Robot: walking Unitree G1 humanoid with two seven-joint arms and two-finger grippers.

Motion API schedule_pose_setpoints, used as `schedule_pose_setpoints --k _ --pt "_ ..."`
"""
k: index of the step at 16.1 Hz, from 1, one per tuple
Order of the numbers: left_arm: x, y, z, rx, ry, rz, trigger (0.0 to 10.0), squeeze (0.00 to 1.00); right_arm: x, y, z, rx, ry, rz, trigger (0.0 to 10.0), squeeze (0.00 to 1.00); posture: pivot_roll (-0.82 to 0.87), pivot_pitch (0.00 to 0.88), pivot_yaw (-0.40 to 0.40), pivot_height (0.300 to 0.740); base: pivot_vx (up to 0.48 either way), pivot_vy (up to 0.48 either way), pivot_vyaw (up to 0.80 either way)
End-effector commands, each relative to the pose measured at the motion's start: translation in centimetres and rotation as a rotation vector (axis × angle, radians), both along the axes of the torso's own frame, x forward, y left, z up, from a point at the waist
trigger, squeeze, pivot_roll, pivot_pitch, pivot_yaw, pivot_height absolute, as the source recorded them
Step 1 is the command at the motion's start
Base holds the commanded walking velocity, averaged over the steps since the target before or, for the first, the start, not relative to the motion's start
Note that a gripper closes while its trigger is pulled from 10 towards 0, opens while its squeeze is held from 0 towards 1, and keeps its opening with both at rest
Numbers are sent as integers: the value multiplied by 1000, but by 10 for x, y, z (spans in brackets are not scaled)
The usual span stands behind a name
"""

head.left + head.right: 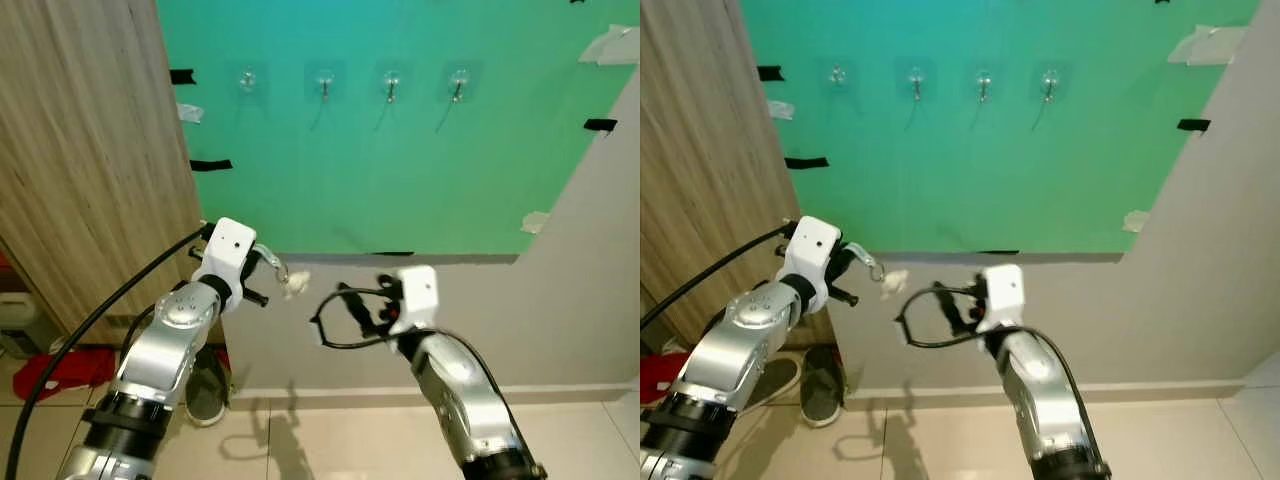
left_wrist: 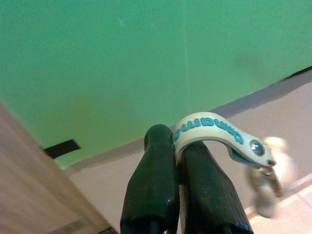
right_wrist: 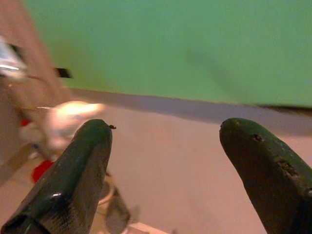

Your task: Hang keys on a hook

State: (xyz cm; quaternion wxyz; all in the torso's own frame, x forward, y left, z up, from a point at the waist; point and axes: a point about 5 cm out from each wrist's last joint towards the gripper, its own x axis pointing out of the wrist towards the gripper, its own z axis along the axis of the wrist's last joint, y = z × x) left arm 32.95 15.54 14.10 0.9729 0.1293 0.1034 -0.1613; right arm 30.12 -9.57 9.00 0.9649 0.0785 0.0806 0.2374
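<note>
Several clear hooks (image 1: pixel 324 82) run in a row high on the green wall (image 1: pixel 400 180). My left gripper (image 1: pixel 258 272) is raised below the leftmost hook, shut on a white strap with blue letters (image 2: pixel 209 124). Keys (image 2: pixel 265 178) and a white fluffy charm (image 1: pixel 296 284) dangle from the strap's end. The left fingertips (image 2: pixel 161 136) pinch the strap's other end. To its right, at about the same height, my right gripper (image 1: pixel 352 308) is open with nothing between its fingers (image 3: pixel 87 146). The charm (image 3: pixel 73 114) appears blurred beside one right finger.
A wooden panel (image 1: pixel 80 150) stands on the left, close to my left arm. Below the green sheet the wall is grey (image 1: pixel 560 300). Shoes (image 1: pixel 205 385) and a red thing (image 1: pixel 60 370) lie on the tiled floor at the left. Black tape strips (image 1: pixel 210 165) mark the green sheet's edge.
</note>
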Motion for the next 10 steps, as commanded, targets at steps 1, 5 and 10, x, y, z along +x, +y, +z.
schedule_pose_setpoints --k 1,5,10 --pt "2 -1 10 -21 -23 -10 10000 0 2 3 9 17 -20 31 10000 0 -18 0 -51 740 0 0 0" --pt "6 -8 35 -2 -76 -124 10000 0 8 10 47 83 -49 320 10000 0 -2 0 -55 740 0 0 0" --pt "11 -6 58 99 -164 -180 10000 0 14 -7 69 68 -58 479 10000 0 1 0 -56 740 0 0 0"
